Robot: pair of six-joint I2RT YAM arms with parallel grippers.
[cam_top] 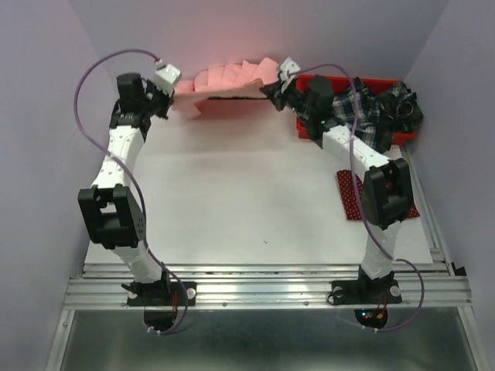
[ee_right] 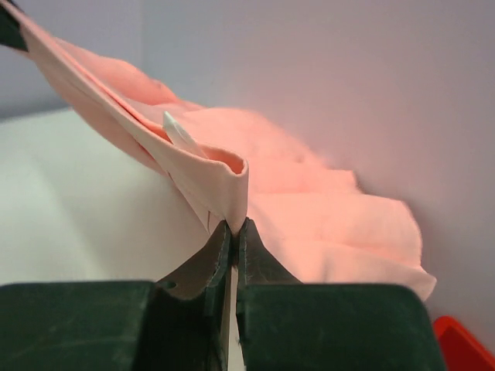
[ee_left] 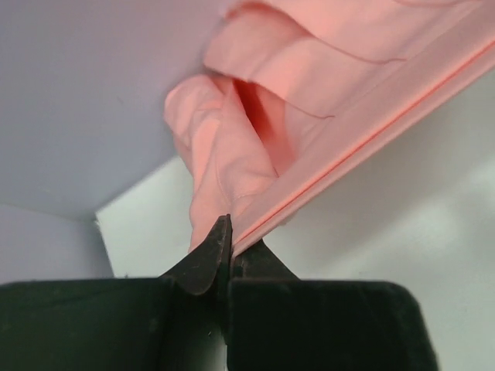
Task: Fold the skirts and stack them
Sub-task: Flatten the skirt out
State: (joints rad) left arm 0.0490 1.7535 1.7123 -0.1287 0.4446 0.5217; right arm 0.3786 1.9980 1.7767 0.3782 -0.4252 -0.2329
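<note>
The salmon-pink skirt point(cam_top: 228, 83) hangs stretched at the far edge of the table, against the back wall. My left gripper point(cam_top: 172, 94) is shut on its left end; in the left wrist view the jaws pinch the skirt's waistband point(ee_left: 255, 182) at the tips point(ee_left: 230, 232). My right gripper point(cam_top: 272, 91) is shut on its right end; the right wrist view shows the folded waistband point(ee_right: 224, 178) pinched at the tips point(ee_right: 234, 230). The dark red dotted skirt point(cam_top: 352, 202) lies flat at the right, partly under my right arm. The plaid skirt point(cam_top: 363, 112) is heaped in the bin.
A red plastic bin point(cam_top: 340, 80) stands at the back right and also holds a dark bundle point(cam_top: 402, 108). Purple walls close in the left, back and right. A metal rail point(cam_top: 263, 282) runs along the near edge.
</note>
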